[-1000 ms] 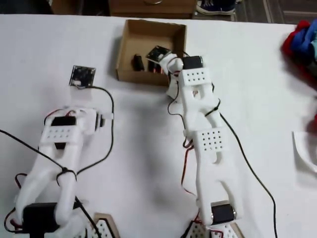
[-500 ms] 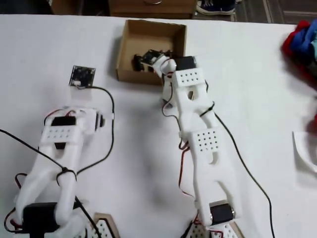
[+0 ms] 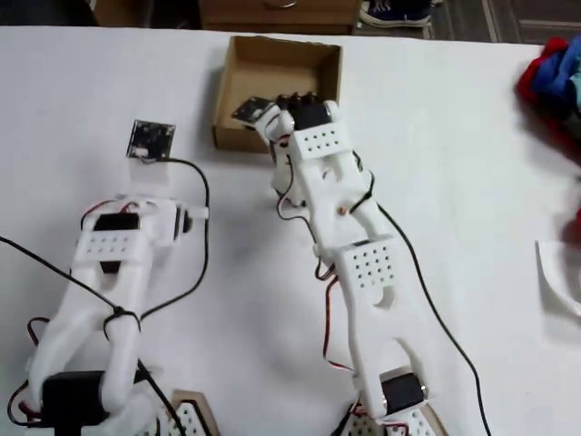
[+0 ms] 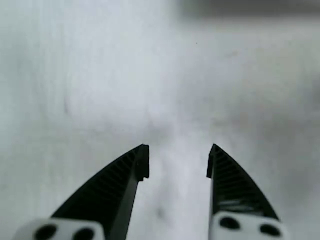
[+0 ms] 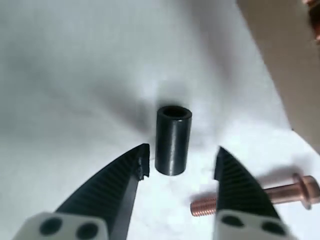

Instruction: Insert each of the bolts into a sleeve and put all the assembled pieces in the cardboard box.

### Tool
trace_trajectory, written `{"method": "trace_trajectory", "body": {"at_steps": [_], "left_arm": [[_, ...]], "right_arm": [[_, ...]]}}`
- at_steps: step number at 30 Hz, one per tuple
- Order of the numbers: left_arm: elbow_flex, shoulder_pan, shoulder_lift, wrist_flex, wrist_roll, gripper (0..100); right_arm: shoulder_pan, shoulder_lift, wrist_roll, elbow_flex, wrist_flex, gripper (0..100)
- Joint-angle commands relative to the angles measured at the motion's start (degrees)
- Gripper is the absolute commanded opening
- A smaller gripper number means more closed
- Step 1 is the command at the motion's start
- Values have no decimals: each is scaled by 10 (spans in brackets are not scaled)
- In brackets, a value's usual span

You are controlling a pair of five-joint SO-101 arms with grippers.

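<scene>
The right claw (image 5: 181,162) has its two dark fingers (image 5: 125,182) spread wide and grips nothing. A black sleeve (image 5: 173,140) stands on end on the white tabletop (image 5: 75,75), hollow end up, just past the fingertips and in line with the gap between them. It touches neither finger. A copper bolt (image 5: 265,196) lies on its side near the sleeve but apart from it. Its flanged head points away from the sleeve, and its threaded end is partly hidden behind one finger. A wall of the cardboard box (image 5: 280,60) runs close by, beyond both pieces.

In the high view, the box (image 3: 229,91) sits near the tabletop's far edge, about midway along it. The right arm (image 3: 354,236) reaches from the near edge up to the box's near wall, and its wrist covers that wall and the patch of tabletop in front of it.

The left claw (image 4: 177,162) is also parted, with a clear gap between its tips and nothing held, and only bare white tabletop lies under it. The left arm (image 3: 109,263) stands at the near left corner, folded back, well apart from the box. A heap of red and blue cloth (image 3: 554,68) lies at the far right corner.
</scene>
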Motion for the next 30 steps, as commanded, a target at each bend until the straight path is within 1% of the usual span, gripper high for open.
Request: {"method": "trace_trajectory", "body": {"at_steps": [1,6,14,21,25,26,27,29,30], "left_arm": [[-6,5,-4,-10,0,210],[-6,5,-4,-10,0,210],[-6,5,-4,-10,0,210],[-6,5,-4,-10,0,210],[-6,4,-4,-10,0,210],[-6,4,-4,-10,0,210],[-6,4,-4,-10,0,210],[-6,4,-4,-10,0,210],[-6,4,-4,-10,0,210]], "right_arm": [[-6,-52,-1,-6,3,223],[-6,-51,-3,0,-29,223],[-7,-2,-4,-4,-27,223],[-38,27,-5,-4,-27,222],[-41,30,-5,-1,-27,217],[-39,31,-5,-1,-27,192],[-38,33,-5,-1,-26,146],[-31,38,-5,-1,-22,6],[-28,41,-5,-1,-16,19]]}}
